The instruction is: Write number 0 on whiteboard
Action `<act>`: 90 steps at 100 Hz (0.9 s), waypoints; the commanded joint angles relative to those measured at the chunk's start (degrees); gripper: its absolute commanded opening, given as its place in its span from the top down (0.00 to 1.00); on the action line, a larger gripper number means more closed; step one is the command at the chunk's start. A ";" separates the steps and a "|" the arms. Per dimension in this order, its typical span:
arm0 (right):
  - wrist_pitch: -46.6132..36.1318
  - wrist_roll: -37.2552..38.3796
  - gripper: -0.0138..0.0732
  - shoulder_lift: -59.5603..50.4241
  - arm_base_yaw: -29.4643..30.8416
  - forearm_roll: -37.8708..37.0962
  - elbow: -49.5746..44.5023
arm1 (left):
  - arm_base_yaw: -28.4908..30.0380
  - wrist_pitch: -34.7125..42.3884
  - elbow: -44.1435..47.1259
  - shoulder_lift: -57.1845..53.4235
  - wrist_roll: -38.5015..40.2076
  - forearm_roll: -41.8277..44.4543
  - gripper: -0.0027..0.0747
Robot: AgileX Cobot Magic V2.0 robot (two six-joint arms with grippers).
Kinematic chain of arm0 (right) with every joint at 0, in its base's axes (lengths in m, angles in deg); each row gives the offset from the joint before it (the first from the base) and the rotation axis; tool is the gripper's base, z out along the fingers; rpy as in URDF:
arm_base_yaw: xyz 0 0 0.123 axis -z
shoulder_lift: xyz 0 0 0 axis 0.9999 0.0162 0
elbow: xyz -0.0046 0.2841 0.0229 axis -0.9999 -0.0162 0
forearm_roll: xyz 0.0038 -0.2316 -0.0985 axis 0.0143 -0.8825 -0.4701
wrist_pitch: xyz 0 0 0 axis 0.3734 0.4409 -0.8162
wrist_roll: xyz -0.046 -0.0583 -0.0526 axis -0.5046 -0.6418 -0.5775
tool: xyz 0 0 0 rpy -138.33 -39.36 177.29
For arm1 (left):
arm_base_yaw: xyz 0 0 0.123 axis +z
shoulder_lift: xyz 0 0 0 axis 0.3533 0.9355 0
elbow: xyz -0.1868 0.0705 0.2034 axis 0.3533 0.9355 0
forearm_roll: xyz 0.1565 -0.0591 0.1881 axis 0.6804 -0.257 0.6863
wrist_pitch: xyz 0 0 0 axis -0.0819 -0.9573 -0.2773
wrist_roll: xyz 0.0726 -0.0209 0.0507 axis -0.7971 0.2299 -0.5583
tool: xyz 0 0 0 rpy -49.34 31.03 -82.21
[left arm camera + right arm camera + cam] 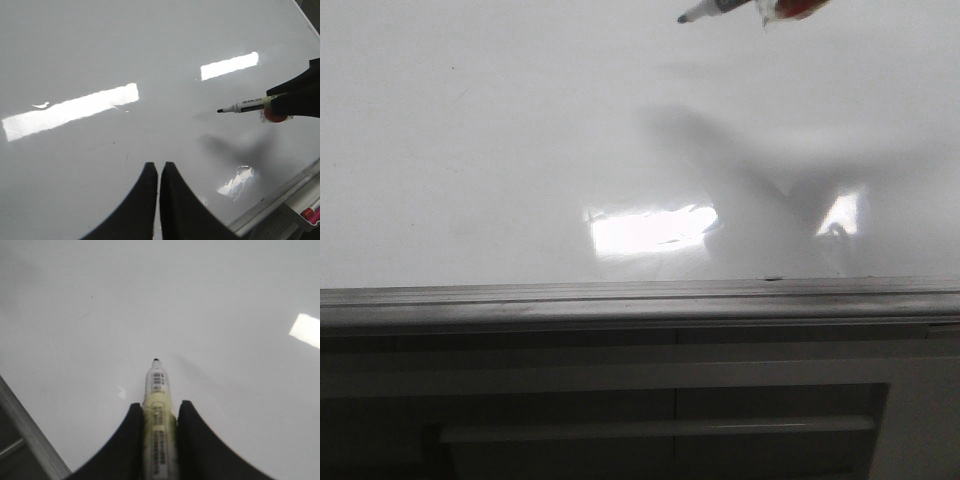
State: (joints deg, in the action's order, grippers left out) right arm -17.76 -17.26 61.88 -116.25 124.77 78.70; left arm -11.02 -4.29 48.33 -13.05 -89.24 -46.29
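Observation:
The whiteboard (470, 130) is a glossy white board with a grey ridged frame along its near edge (620, 297). No number 0 shows on it in any view. My right gripper (159, 407) is shut on a marker (159, 410) whose black tip (156, 360) points at the board, with its shadow apart from it. In the front view the marker (715, 9) enters at the top edge. In the left wrist view the marker (245, 106) hangs above its shadow. My left gripper (159, 166) is shut and empty over bare board.
Bright rectangular glare patches lie on the board (650, 230) (70, 111). A grey panelled cabinet front (660, 420) stands below the frame. A tray with red and pink markers (311, 214) sits past the frame's edge in the left wrist view.

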 commanded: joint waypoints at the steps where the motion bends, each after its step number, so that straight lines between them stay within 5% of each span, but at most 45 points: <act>1: -2.56 0.07 0.90 1.42 0.24 1.23 2.74 | -0.20 4.74 -1.53 0.36 0.54 -1.46 0.99; 90: 7.39 0.07 0.90 9.96 0.24 1.11 4.98 | -0.20 4.74 -1.43 0.36 0.54 -1.93 0.99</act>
State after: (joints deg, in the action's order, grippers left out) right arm -11.16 -17.22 72.56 -116.25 125.32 82.00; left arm -11.02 -4.01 48.33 -13.05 -89.24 -47.26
